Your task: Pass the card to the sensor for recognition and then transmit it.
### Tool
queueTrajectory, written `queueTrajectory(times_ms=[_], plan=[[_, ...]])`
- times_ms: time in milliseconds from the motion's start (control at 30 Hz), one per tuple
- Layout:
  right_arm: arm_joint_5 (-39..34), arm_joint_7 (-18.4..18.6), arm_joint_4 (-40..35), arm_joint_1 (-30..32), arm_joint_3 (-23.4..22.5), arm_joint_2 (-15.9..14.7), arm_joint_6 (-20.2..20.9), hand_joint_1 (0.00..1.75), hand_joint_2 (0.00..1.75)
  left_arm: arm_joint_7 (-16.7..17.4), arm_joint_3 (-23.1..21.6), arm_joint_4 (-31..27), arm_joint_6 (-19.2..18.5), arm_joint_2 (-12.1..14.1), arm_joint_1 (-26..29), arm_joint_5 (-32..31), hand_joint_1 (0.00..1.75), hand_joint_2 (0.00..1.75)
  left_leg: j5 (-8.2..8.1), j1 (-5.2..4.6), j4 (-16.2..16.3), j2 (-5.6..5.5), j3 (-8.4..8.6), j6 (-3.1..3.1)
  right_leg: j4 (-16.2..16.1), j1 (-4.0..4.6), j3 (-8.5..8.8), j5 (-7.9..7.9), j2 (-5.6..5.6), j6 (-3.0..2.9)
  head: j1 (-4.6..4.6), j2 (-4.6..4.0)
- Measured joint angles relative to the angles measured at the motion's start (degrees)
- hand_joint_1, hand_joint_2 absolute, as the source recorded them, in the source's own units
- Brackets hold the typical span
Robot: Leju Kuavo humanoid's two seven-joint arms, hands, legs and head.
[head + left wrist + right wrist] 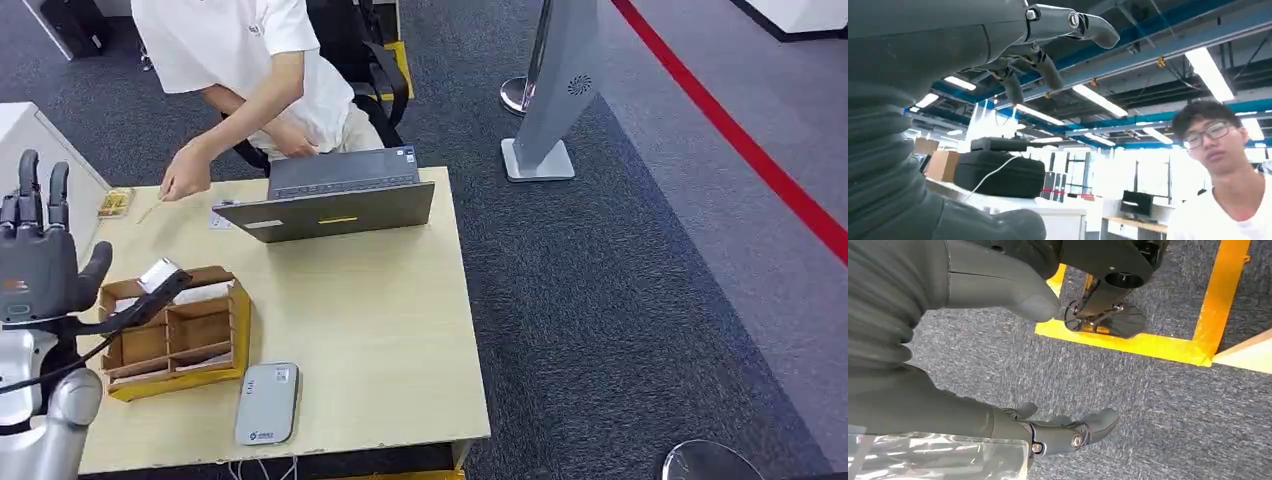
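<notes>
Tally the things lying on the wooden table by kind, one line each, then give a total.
Laptop: 1
Wooden compartment box: 1
Grey sensor pad: 1
Small yellow packet at the far corner: 1
Small white label beside the laptop: 1
Total: 5

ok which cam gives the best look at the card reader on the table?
Head view: the grey card reader lies whole and unobstructed near the table's front edge, beside the wooden organiser. The left wrist view looks up at the ceiling and a person; the right wrist view looks at the carpet.
</notes>
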Motion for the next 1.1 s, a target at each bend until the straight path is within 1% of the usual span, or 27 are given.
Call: queueTrajectory(times_ms=[100,200,267,367,500,633,700,800,867,900,967,1000,1033,1067,1100], plan=[[-0.17,0.72,0.02,0.29,0.00,0.00,-0.39,0.00,1.75,0.11,1.31,-0.04,-0.65,2.65,1.75,2.89,0.00,1.75,0.00,0.01,-0.01,0.03,0.01,0.00,0.03,0.01,0.00,0.00,0.03,0.00,0.00,0.00],[-0.87,1.73,0.07,0.92,0.00,0.00,-0.72,0.00,1.75,-0.65,4.97,-0.02,-0.52,6.08,4.56,5.71,0.00,1.75,-0.01,0.05,-0.03,0.04,0.00,-0.01,0.04,0.03,-0.03,-0.05,0.06,-0.04,0.02,0.00],[-1.38,2.08,0.11,1.30,0.00,0.00,-0.72,0.00,1.75,-2.12,8.42,0.09,-0.22,8.04,6.96,7.19,0.00,1.75,-0.03,0.07,-0.05,0.04,-0.03,-0.04,0.05,0.05,-0.05,-0.06,0.06,-0.06,0.00,0.00],[-2.08,2.84,0.17,1.58,0.00,0.00,-0.72,0.00,1.75,-4.42,14.98,0.29,-0.02,10.69,11.67,10.69,0.00,1.75,-0.06,0.11,-0.08,0.11,-0.01,-0.08,0.04,0.08,-0.06,-0.12,0.12,-0.11,0.00,0.00],[-3.06,3.56,0.24,1.91,0.00,0.00,-0.74,0.00,1.75,-8.38,24.84,1.27,-0.26,12.28,17.09,13.75,0.00,1.75,-0.06,0.14,-0.08,0.08,-0.05,-0.08,0.03,0.10,-0.05,-0.13,0.07,-0.09,0.00,0.00],[-3.76,4.04,0.26,2.04,0.00,0.00,-0.81,0.00,1.75,-12.41,35.02,2.95,-2.18,11.81,21.19,15.45,0.00,1.75,-0.06,0.14,-0.08,0.08,-0.02,-0.08,-0.01,0.11,-0.06,-0.13,0.06,-0.09,0.00,0.00],[-3.96,4.11,0.31,2.05,0.00,0.00,-0.81,0.00,1.75,-14.43,38.78,3.89,-4.53,11.10,21.96,16.63,0.00,1.75,-0.06,0.13,-0.08,-0.06,-0.05,-0.08,-0.01,0.10,0.05,-0.14,-0.12,-0.07,0.04,0.00],[-4.46,4.24,0.31,2.03,0.00,0.00,-0.85,0.00,1.75,-18.96,46.98,6.65,-12.55,8.65,23.15,20.04,0.00,1.75,-0.08,0.15,-0.08,0.02,0.02,-0.09,-0.01,0.12,0.06,-0.14,-0.04,-0.07,0.02,0.00],[-4.94,4.26,0.31,2.14,0.00,0.00,-0.87,0.00,1.75,-21.63,52.59,8.56,-15.03,6.89,23.41,21.33,0.00,1.75,-0.08,0.18,-0.08,0.00,0.00,-0.09,-0.02,0.15,0.06,-0.14,-0.06,-0.07,0.02,0.00],[-5.03,4.26,0.31,2.15,0.00,0.00,-0.92,0.00,1.75,-22.45,54.85,9.29,-16.42,6.25,23.45,21.88,0.00,1.75,-0.08,0.17,-0.08,-0.05,0.00,-0.09,-0.03,0.14,0.07,-0.15,-0.11,-0.07,0.02,0.00],[-5.57,4.42,0.31,2.07,0.00,0.00,-1.01,0.00,1.75,-23.32,59.88,11.66,-21.13,4.65,23.21,23.36,0.00,1.75,-0.08,0.15,-0.09,-0.09,0.00,-0.09,-0.03,0.13,0.12,-0.16,-0.15,-0.07,0.00,0.00],[-5.86,4.77,0.31,2.07,0.00,0.00,-1.07,0.00,1.75,-24.05,62.98,13.58,-24.38,3.69,23.05,23.87,0.00,0.00,-0.10,0.16,-0.09,-0.08,0.02,-0.09,-0.04,0.13,0.12,-0.16,-0.13,-0.07,0.02,0.00],[-6.16,5.05,0.31,2.09,0.00,0.00,-1.07,0.00,1.75,-24.64,64.99,15.09,-26.26,2.97,22.88,23.86,0.00,0.00,-0.11,0.15,-0.09,-0.07,0.03,-0.11,-0.04,0.13,0.10,-0.16,-0.12,-0.07,0.00,0.00],[-6.51,5.38,0.31,2.14,0.00,0.00,-1.09,0.00,1.75,-25.66,68.51,17.69,-28.00,1.46,22.66,23.27,0.00,1.75,-0.12,0.17,-0.09,-0.07,0.03,-0.12,-0.05,0.14,0.09,-0.17,-0.12,-0.07,-0.07,0.00],[-6.89,5.53,0.31,2.20,-0.02,0.00,-1.16,0.00,1.75,-26.10,71.29,19.79,-28.74,0.47,22.18,22.97,0.00,1.75,-0.12,0.16,-0.09,-0.09,0.03,-0.12,-0.06,0.14,0.09,-0.17,-0.14,-0.07,0.07,0.00]])
